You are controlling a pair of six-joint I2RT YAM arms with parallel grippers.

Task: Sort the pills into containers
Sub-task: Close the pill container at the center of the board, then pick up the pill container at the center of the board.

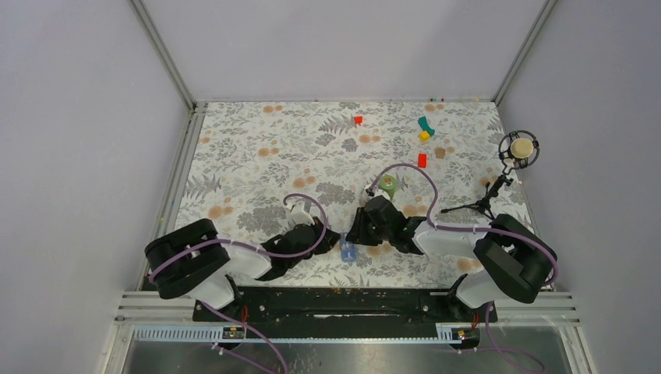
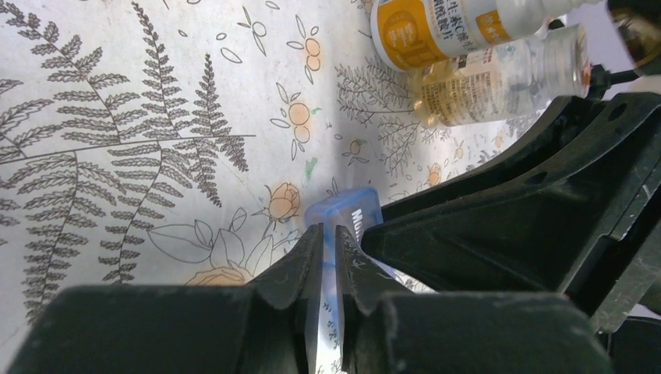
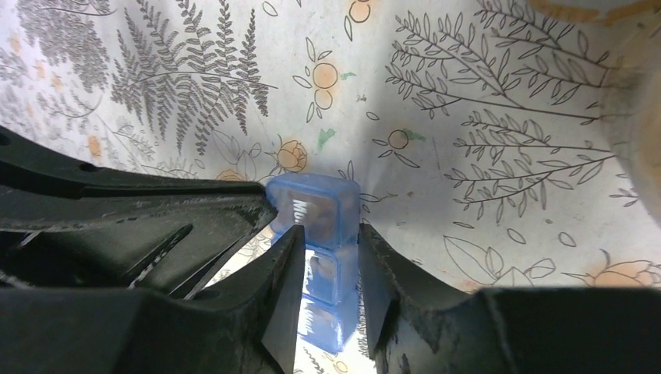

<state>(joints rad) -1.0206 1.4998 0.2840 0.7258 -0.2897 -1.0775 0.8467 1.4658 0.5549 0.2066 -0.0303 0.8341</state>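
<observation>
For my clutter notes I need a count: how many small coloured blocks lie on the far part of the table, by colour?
Red blocks: 2
Teal block: 1
Yellow block: 1
Total: 4

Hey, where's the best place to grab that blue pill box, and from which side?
Pinch the pill box across its narrow width, on the two long flat walls, coming down from above since it lies flat; the right claw straddles it that way.
</observation>
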